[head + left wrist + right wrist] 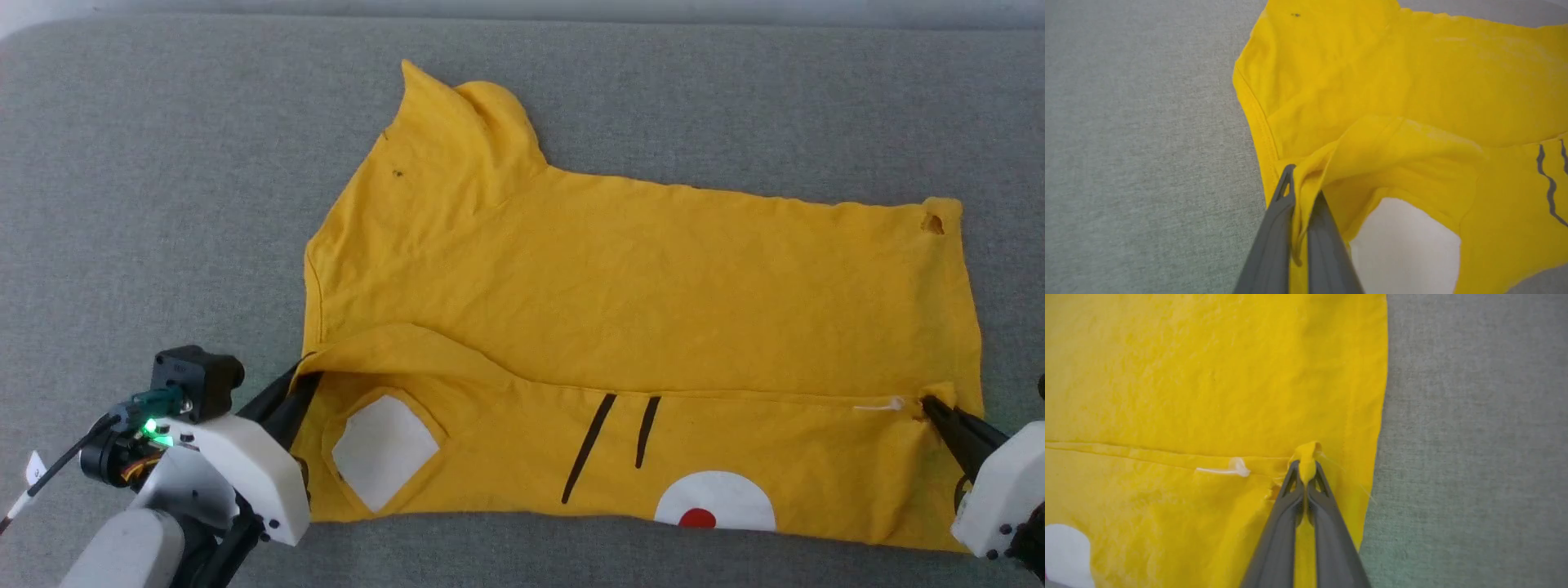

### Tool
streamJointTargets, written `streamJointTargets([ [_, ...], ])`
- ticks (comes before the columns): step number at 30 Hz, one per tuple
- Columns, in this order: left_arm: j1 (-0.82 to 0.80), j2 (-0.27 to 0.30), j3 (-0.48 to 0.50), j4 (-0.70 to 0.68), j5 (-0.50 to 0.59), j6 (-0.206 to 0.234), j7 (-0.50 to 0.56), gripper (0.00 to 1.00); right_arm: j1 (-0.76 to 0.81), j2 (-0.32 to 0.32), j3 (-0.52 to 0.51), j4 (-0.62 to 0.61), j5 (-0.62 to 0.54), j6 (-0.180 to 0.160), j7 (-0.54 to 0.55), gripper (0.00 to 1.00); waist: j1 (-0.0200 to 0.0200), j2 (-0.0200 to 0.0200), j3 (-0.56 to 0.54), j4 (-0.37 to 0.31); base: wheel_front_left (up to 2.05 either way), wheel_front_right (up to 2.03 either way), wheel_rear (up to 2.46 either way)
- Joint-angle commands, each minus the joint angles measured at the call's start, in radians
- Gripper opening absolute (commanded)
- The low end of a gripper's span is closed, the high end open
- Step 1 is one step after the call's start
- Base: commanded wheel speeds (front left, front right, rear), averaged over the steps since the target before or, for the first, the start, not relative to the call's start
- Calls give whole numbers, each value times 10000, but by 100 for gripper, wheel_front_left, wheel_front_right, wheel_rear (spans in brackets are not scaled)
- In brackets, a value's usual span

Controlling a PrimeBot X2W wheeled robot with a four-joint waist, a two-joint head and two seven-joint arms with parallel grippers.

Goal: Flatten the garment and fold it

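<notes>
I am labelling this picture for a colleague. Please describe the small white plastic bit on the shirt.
A yellow T-shirt lies on a grey surface. Follow its folded edge toward the right gripper; the plastic bit lies just before it. It is a thin strand, unlike the big white patches.

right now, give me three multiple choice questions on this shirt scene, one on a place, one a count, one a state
1. Where does the left pincer grip the bright yellow short-sleeved T-shirt?
A. its folded-over edge beside the white rounded patch
B. the far sleeve
C. the far hem corner

2. How many thin black printed stripes show in the head view?
A. one
B. two
C. five

3. What state is the right pincer in?
A. wide open above the shirt
B. shut on a pinch of the shirt's folded edge
C. shut on nothing, beside the shirt

Answers:
1 A, the left wrist view shows yellow cloth between its fingers next to the patch.
2 B, two slanted stripes lie side by side.
3 B, a yellow fold stands up between its closed fingertips.
</notes>
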Motion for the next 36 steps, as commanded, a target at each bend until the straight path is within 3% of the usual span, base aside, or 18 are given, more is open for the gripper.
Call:
streamJointTargets([
  [1,-238,-90,6,209,117,79,-104,0,-231,-2,60,106,-46,-7,-120,0,-3,0,314,-82,0,0,0],
  [2,-325,-146,12,366,161,137,-169,10,-299,11,87,193,-50,-7,-176,0,-3,0,354,-74,0,0,0],
  [3,-399,-195,9,500,194,185,-208,26,-356,17,105,266,-52,-7,-223,19,-3,0,384,-65,0,0,0],
  [4,-466,-245,3,609,217,218,-258,65,-405,18,109,333,-64,-7,-279,76,-3,0,400,-53,0,0,0],
  [5,-524,-314,7,691,206,235,-333,100,-442,24,96,392,-73,-7,-339,100,-3,0,410,-35,0,0,0],
  [13,-491,-813,258,881,-269,324,-948,100,-316,117,-26,446,64,-7,-712,100,-3,0,-58,55,0,0,0],
  [19,376,-1037,998,33,-290,981,-2138,100,209,328,-278,-274,-264,-7,-1494,100,-3,0,-742,71,0,0,0],
  [23,1260,-1229,1397,-644,156,1625,-3224,100,689,824,-572,-861,-1161,-7,-2629,100,-3,0,-1127,105,0,0,0],
  [28,2355,-1627,1559,-988,948,2413,-4514,100,1334,1953,-916,-1057,-2300,-7,-4295,100,-3,0,-1539,229,0,0,0],
  [32,3174,-2142,1607,-916,1302,2877,-4920,100,1730,2527,-1326,-850,-3057,-7,-5624,100,-3,0,-1841,303,0,0,0],
  [36,3774,-2626,1649,-922,1613,3063,-5053,100,1910,2677,-1643,-528,-3503,-7,-6786,100,-3,0,-1992,344,0,0,0],
])
